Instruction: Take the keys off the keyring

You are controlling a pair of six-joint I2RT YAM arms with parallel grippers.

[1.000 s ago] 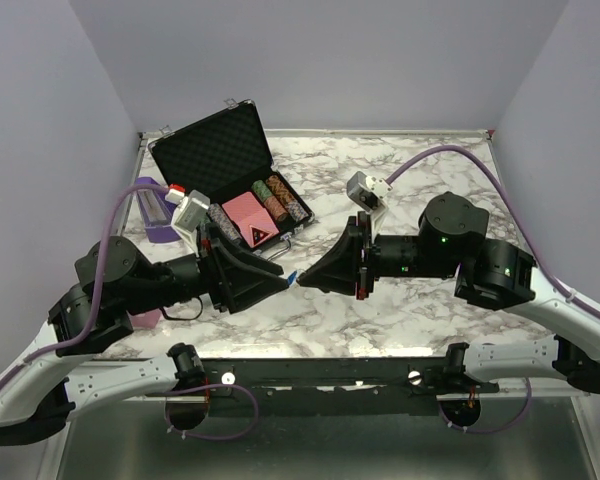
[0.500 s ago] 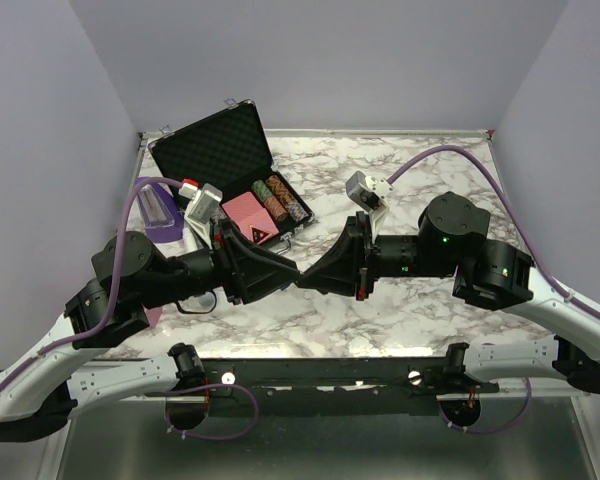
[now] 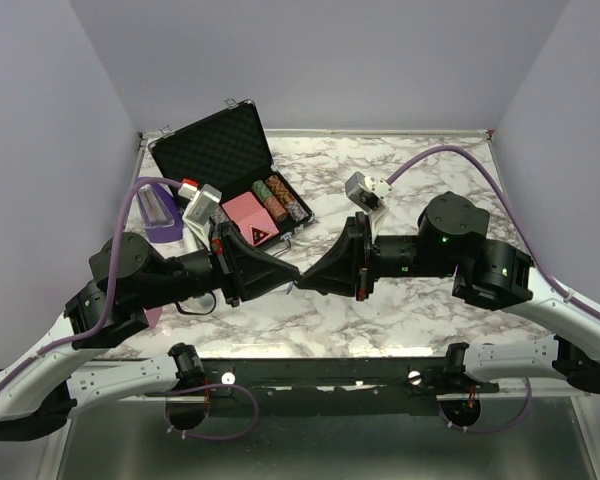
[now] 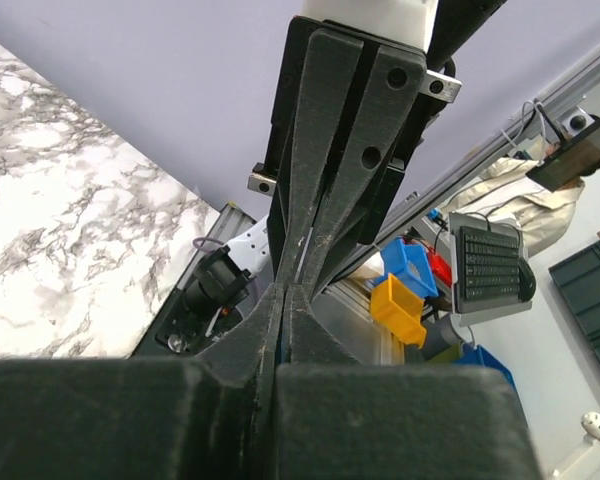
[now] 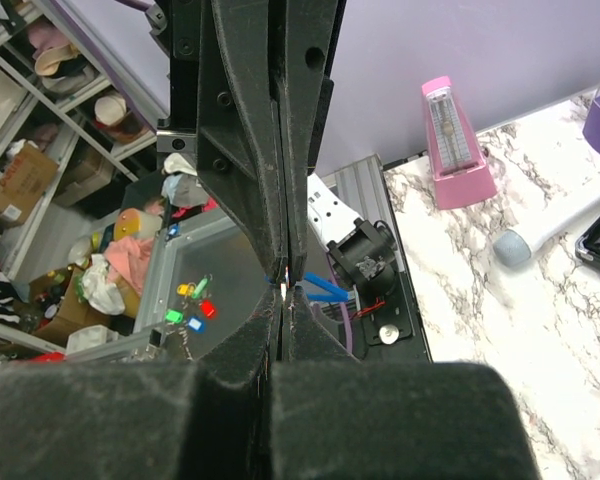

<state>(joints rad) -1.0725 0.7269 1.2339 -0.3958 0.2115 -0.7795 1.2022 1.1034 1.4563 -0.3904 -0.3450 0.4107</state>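
Above the marble table my two grippers meet tip to tip. My left gripper is shut, and a thin blue sliver of the keyring's tag shows between its fingers. My right gripper is shut too, pinching the same small bundle. In the right wrist view the blue tag of the keyring sticks out sideways where the tips touch. A tiny silvery glint sits at my right gripper tips. The keys are too small and too covered to tell apart.
An open black case with poker chips and a red card box lies at the back left. A purple container stands beside it. A pink metronome and a grey-tipped white stick lie at the left side.
My left arm swung right and forward until its tips met the right gripper's. Its jaws then shut on the blue-tagged bundle. The right arm stayed still and shut.
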